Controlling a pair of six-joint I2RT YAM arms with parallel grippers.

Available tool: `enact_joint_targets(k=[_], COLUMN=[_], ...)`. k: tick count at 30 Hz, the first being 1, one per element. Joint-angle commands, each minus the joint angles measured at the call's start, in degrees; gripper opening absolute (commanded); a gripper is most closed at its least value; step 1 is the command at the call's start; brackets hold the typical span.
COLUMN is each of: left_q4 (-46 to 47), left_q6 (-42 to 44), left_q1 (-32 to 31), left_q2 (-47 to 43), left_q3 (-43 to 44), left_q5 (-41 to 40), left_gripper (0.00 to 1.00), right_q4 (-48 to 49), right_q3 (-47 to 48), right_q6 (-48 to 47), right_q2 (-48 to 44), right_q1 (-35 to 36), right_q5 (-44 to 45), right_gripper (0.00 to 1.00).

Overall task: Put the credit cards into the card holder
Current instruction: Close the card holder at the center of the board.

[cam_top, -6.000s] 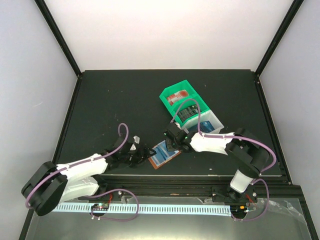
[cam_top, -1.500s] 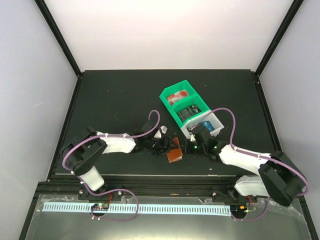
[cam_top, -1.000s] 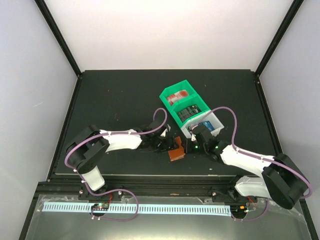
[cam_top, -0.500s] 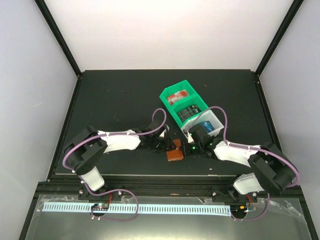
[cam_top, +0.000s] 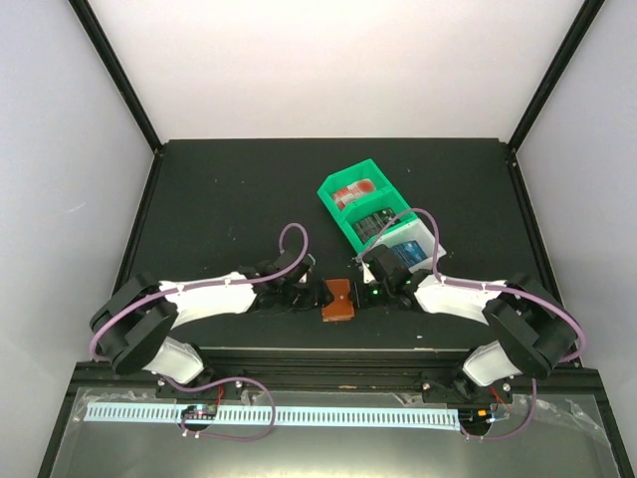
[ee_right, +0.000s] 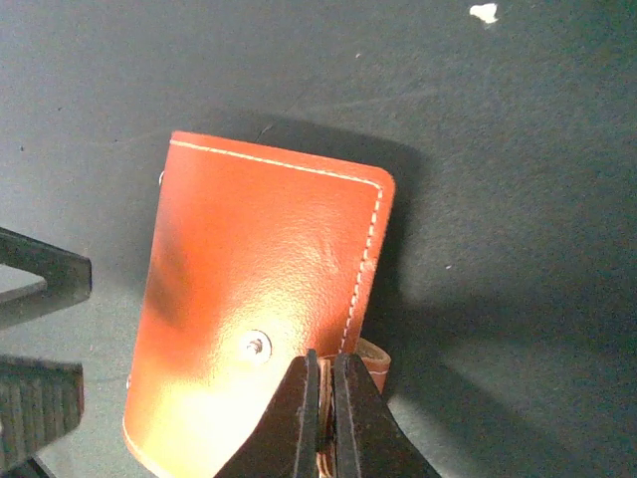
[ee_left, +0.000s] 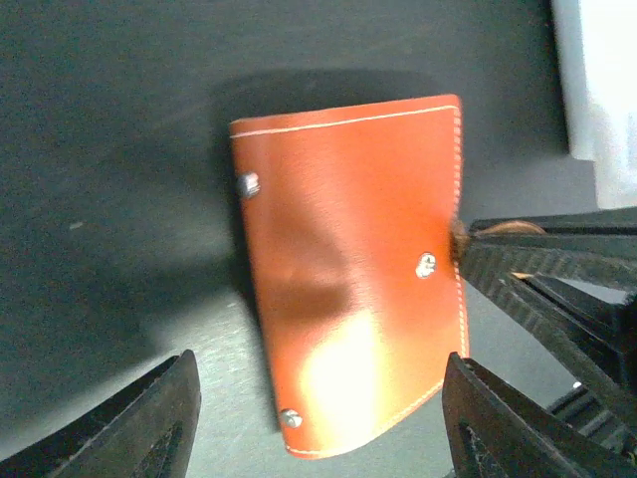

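The brown leather card holder [cam_top: 338, 300] lies closed on the black table between my two grippers, its snap studs showing in the left wrist view [ee_left: 348, 299]. My right gripper [ee_right: 323, 363] is shut on the holder's narrow strap [ee_right: 370, 360] at its edge; it also shows in the top view [cam_top: 361, 290]. My left gripper [ee_left: 318, 366] is open, its fingers either side of the holder's near end, not touching; it also shows in the top view [cam_top: 311, 296]. Red cards [cam_top: 353, 192] and dark cards [cam_top: 376, 225] sit in the green bin, and blue cards [cam_top: 408, 251] in the white bin.
The green bin [cam_top: 328, 187] and the white bin [cam_top: 430, 239] stand just behind the right arm, the white bin's corner showing in the left wrist view [ee_left: 597, 90]. The table's raised front edge [cam_top: 338, 349] runs close below the card holder.
Six seconds ago a blue card lay at the open holder; it no longer shows. Since then the right gripper has moved a little right, onto the strap, and the left gripper sits around the holder's end.
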Motion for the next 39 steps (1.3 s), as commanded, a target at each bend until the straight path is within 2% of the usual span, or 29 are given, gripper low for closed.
enact_joint_targets(k=[1, 6, 10, 15, 23, 28, 32, 39], left_q4=[-1.92, 2.72, 3.55, 1.94, 0.83, 1.10, 1.18, 1.46], left_q6=[-3.70, -2.62, -1.51, -0.78, -0.15, -0.08, -0.04, 0.02], left_q1=[0.41, 0.62, 0.75, 0.90, 0.90, 0.97, 0.96, 0.94], left_q2=[-2.00, 2.29, 5.93, 6.23, 6.27, 6.82, 6.97, 7.22], left_q3=[-2.61, -2.66, -1.17, -1.40, -1.86, -1.80, -1.82, -1.92], left_q5=[-4.94, -1.22, 0.94, -1.34, -2.61, -2.48, -2.43, -2.06], left_gripper=[0.69, 0.67, 0.65, 0.62, 0.61, 0.61, 0.61, 0.60], right_q4=[-3.51, -5.31, -5.49, -6.27, -7.34, -7.58, -7.74, -8.06], right_q3=[1.98, 4.18, 5.13, 5.92, 5.01, 5.04, 5.09, 5.05], right_q6=[1.67, 2.03, 2.55, 4.20, 8.15, 8.31, 8.52, 8.92], right_q2=[0.67, 1.49, 1.79, 0.74, -2.59, -3.65, -3.28, -3.67], right_q1=[2.18, 3.76, 4.05, 4.03, 4.04, 4.08, 4.04, 4.05], right_q5=[2.14, 3.52, 2.85, 4.95, 9.68, 9.24, 8.96, 7.86], right_gripper=[0.01, 0.01, 0.07, 0.19, 0.23, 0.26, 0.25, 0.07])
